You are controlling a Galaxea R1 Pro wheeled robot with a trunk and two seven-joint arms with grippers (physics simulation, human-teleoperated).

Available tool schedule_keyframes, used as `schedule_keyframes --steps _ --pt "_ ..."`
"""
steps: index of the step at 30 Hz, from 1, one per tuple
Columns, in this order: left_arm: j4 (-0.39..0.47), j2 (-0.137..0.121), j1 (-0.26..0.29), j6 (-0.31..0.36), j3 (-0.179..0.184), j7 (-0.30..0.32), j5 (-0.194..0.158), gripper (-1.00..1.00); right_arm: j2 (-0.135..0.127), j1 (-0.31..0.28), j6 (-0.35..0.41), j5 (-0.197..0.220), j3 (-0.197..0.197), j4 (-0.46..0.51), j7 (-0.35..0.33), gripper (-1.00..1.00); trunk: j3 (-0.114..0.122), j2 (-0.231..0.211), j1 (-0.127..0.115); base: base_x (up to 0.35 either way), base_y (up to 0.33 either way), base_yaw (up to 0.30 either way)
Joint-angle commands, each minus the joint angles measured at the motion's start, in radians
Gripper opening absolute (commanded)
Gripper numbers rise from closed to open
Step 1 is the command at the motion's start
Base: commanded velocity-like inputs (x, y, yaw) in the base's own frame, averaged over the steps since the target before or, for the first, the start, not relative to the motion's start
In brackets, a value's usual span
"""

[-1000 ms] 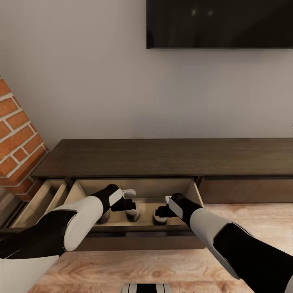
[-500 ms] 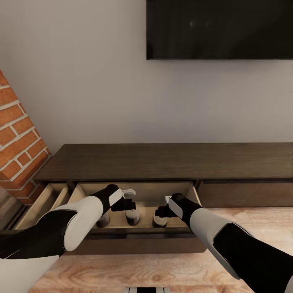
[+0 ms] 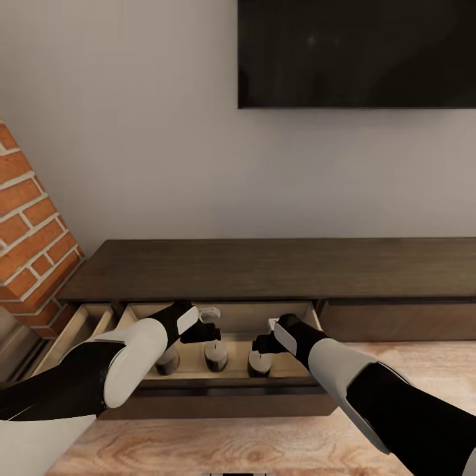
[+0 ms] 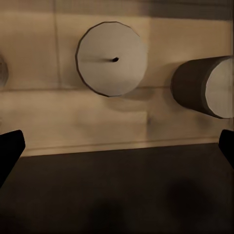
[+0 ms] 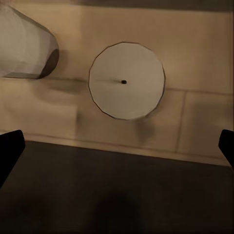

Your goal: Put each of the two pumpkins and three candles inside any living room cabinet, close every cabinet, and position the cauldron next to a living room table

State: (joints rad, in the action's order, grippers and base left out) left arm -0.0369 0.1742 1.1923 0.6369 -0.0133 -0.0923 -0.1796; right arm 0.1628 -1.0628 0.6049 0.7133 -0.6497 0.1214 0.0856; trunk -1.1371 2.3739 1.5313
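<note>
- The left claw [image 3: 213, 324] is seen in the head view above the open drawer [image 3: 297, 316]; its fingers are largely masked by the wrist. In the left wrist view only two dark fingertips [image 4: 10, 148] at the frame edges are caught, set wide apart with nothing between them, so the claw is released.
- The right claw [image 3: 262, 342] is partly covered by its own wrist in the head view. In the right wrist view its dark fingertips [image 5: 9, 146] are likewise seen at opposite edges, spread wide and empty: released.
- Three candles are counted in the head view, standing upright in a row on the drawer floor: the left candle [image 3: 168, 361] half hidden behind the left forearm, the middle candle [image 3: 216, 356] fully seen, the right candle [image 3: 258, 363] partly covered by the right claw.
- In the left wrist view one pale candle top with a small wick [image 4: 112, 58] is seen from above, and a second candle [image 4: 204, 87] is cut off at the frame edge.
- In the right wrist view one candle top [image 5: 126, 80] is seen in full and another candle [image 5: 27, 44] is cut off at the corner.
- The cabinet [image 3: 277, 268] is a long dark-brown unit under a wall-mounted screen [image 3: 357, 53]. Two drawers are seen pulled out: the one holding the candles and a second drawer [image 3: 79, 324] beside it, next to the brick wall [image 3: 30, 231]; its contents cannot be made out behind the left arm.
- The drawer front is rendered as a dark band in both wrist views.
</note>
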Motion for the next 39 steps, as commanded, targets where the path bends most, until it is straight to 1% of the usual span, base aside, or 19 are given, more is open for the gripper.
schedule_keyframes --steps 1,5,14,33,39 --pt "-0.001 0.000 0.001 0.001 -0.001 -0.009 -0.011 1.00 0.000 0.000 0.004 0.011 -0.005 0.002 0.008 1.00 0.002 -0.007 -0.004 0.000 0.000 0.000" --pt "-0.001 0.000 0.001 0.001 -0.001 -0.009 -0.011 1.00 0.000 0.000 0.004 0.011 -0.005 0.002 0.008 1.00 0.017 -0.035 -0.019 0.000 0.000 0.000" --pt "-0.001 0.000 0.001 0.001 -0.001 -0.009 -0.011 1.00 0.000 0.000 0.004 0.011 -0.005 0.002 0.008 1.00 0.059 -0.098 -0.054 0.000 0.000 0.000" --pt "-0.001 0.000 0.001 -0.006 -0.001 -0.009 -0.011 1.00 0.000 0.000 0.004 0.011 -0.005 0.001 0.008 1.00 0.089 -0.098 -0.054 0.000 0.000 0.000" --pt "-0.001 0.000 0.001 -0.006 -0.001 -0.009 -0.011 1.00 -0.001 0.000 0.004 0.010 -0.005 0.002 0.007 1.00 0.090 -0.098 -0.054 -0.186 0.000 0.000"
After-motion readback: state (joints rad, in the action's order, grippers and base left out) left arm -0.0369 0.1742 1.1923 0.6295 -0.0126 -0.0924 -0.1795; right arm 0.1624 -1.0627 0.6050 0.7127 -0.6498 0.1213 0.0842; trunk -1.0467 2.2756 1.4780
